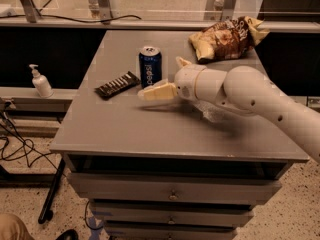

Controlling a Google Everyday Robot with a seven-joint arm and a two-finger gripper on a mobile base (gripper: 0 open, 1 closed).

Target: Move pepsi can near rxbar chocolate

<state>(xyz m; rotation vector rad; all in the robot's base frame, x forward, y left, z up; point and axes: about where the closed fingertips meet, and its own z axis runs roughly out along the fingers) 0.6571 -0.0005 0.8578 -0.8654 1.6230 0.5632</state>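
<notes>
The pepsi can [150, 66] stands upright on the grey table [150, 129], left of centre toward the back. The rxbar chocolate [117, 84] lies flat just to the can's left and slightly nearer, a short gap apart. My gripper [160, 82] is just in front and right of the can, low over the table and pointing left. It is open and holds nothing. One pale finger [156, 92] reaches out below the can; the other [181, 62] sticks up behind the wrist. The can stands free of the fingers.
A brown-and-yellow chip bag [226, 38] lies at the table's back right. A pale patch of glare lies under my arm. A soap dispenser [40, 81] stands on a ledge to the left. Drawers sit below the table front, cables on the floor at left.
</notes>
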